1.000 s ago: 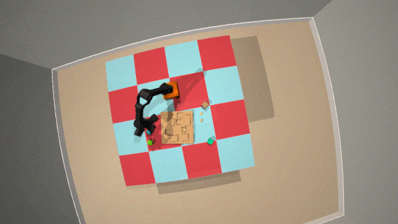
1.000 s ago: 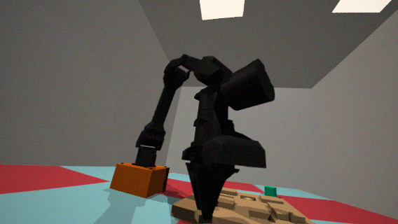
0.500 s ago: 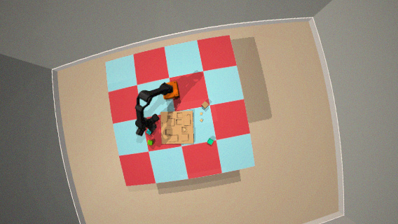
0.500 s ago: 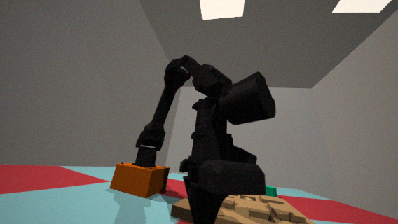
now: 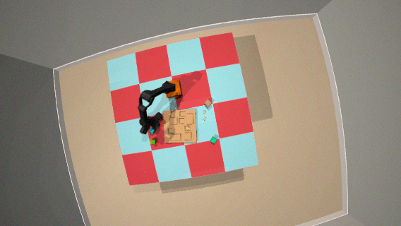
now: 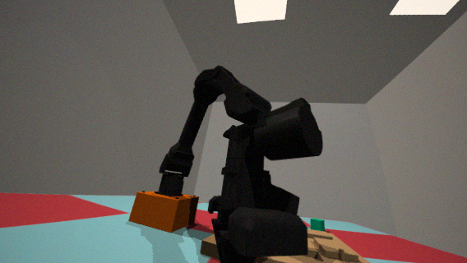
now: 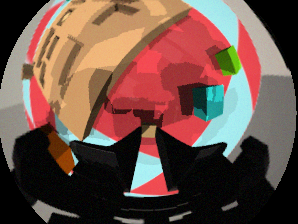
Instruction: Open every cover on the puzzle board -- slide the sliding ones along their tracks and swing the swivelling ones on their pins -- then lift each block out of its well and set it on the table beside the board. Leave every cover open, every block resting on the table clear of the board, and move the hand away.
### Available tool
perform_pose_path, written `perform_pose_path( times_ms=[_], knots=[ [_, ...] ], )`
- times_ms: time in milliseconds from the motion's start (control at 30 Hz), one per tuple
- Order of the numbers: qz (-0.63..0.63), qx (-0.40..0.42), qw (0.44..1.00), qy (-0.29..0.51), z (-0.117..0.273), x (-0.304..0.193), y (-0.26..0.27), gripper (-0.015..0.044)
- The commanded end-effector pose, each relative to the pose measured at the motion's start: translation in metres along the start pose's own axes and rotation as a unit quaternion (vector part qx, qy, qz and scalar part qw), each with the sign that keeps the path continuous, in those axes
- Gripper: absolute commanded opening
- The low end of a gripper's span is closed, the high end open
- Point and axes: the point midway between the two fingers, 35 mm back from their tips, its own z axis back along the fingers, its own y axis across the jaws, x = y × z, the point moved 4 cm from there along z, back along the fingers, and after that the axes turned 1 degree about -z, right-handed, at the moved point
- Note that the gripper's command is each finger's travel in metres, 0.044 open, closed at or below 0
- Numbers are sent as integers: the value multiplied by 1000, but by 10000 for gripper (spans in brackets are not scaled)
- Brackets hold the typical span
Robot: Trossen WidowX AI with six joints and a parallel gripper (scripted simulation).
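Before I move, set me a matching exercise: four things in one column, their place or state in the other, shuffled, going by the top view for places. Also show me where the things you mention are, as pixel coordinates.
1. Lime block (image 5: 153, 141) (image 7: 228, 61)
2. Sea-green block (image 5: 213, 140) (image 6: 317, 224)
3. Brown cube (image 5: 207, 103) (image 7: 27, 71)
4. Tool (image 5: 155, 121) (image 6: 222, 251) (image 7: 148, 129)

A. Off the board's (image 5: 167, 140) (image 6: 208, 245) (image 7: 125, 42) upper right corner
B. Closed on a small tan piece (image 7: 149, 132)
C. Left of the board, near its lower corner
D. Right of the board, near its lower corner

Pairs: 1-C, 2-D, 3-A, 4-B

Table (image 5: 220, 51) red/lt-blue checks; board (image 5: 180, 140) (image 6: 209, 245) (image 7: 145, 32) tan; base (image 5: 178, 92) (image 6: 156, 209) (image 7: 61, 152) orange.
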Motion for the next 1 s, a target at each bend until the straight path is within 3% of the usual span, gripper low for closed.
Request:
perform_pose_path(
  times_ms=[0, 400, 967],
  knots=[
    [0, 0, 1000, 0, 0, 0, 0, 133],
    [0, 0, 1000, 0, 2, 0, 0, 440],
    [1, 2, 1000, 0, 56, 1, -1, 440]
  ],
)
